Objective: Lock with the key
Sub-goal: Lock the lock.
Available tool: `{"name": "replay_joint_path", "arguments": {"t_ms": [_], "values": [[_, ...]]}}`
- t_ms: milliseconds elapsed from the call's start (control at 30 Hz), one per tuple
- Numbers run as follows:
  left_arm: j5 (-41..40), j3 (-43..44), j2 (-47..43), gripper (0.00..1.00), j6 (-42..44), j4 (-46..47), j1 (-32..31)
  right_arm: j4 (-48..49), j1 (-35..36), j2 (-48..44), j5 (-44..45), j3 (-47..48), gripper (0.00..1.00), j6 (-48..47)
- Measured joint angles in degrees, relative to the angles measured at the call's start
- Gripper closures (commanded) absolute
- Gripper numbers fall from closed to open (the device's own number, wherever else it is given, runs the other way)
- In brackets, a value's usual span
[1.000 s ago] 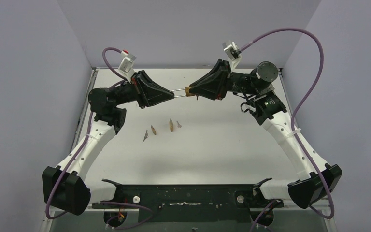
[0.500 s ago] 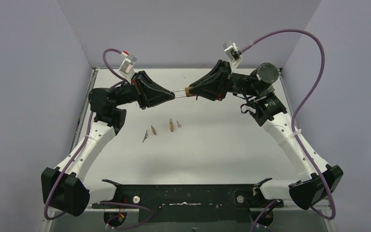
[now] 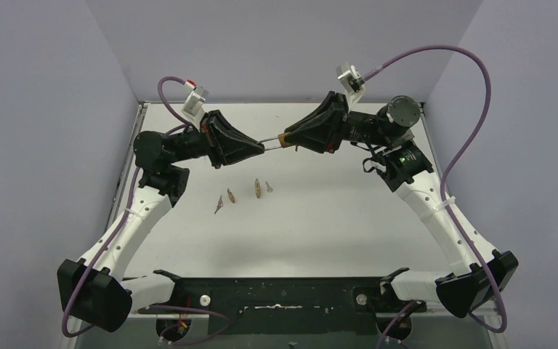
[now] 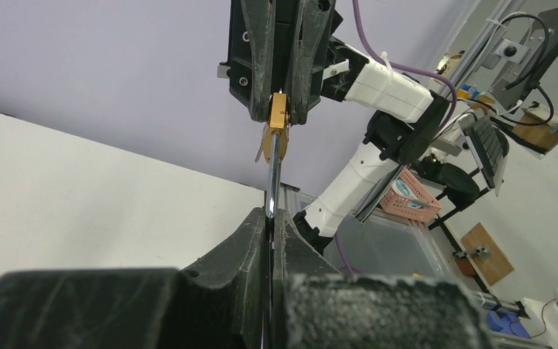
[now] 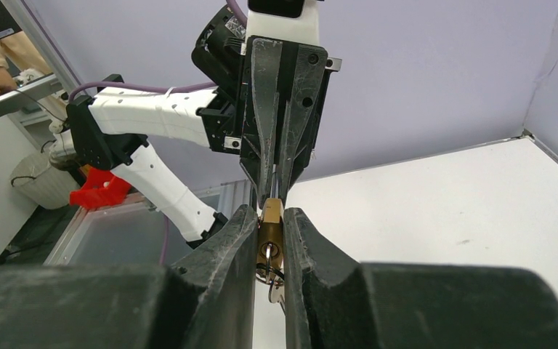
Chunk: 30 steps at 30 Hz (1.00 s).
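Observation:
A brass padlock (image 3: 284,138) hangs in the air between the two arms, above the back of the table. My right gripper (image 5: 269,214) is shut on its brass body (image 5: 269,231). A key (image 5: 275,289) sits in the keyhole on the body's underside, with a wire ring around it, and dangles between my fingers. My left gripper (image 4: 270,216) is shut on the padlock's steel shackle (image 4: 272,182), which runs sideways to the brass body (image 4: 279,120). From above, the left gripper (image 3: 260,147) and the right gripper (image 3: 290,136) point tip to tip.
Two small loose keys lie on the white table below the padlock, beside two small brass pieces. Lilac walls close in the back and both sides. The black arm mount (image 3: 283,294) runs along the near edge.
The left arm's elbow has swung slightly left and its wrist has turned a little. The padlock stays held between both grippers at about the same spot.

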Motion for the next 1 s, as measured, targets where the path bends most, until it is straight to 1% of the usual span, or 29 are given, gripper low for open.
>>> {"name": "replay_joint_path", "arguments": {"t_ms": [600, 833, 1000], "values": [[0.07, 0.04, -0.50, 1.00, 3.02, -3.19, -0.46, -0.44, 1.16, -0.26, 1.38, -1.09, 1.00, -0.17], [0.79, 0.04, -0.50, 1.00, 2.80, -2.84, -0.22, 7.06, 2.19, -0.48, 2.95, -4.22, 1.00, 4.24], [0.85, 0.04, -0.92, 1.00, 3.32, -3.48, -0.20, 5.31, 2.21, -0.79, 3.30, -3.89, 1.00, 3.04]]}}
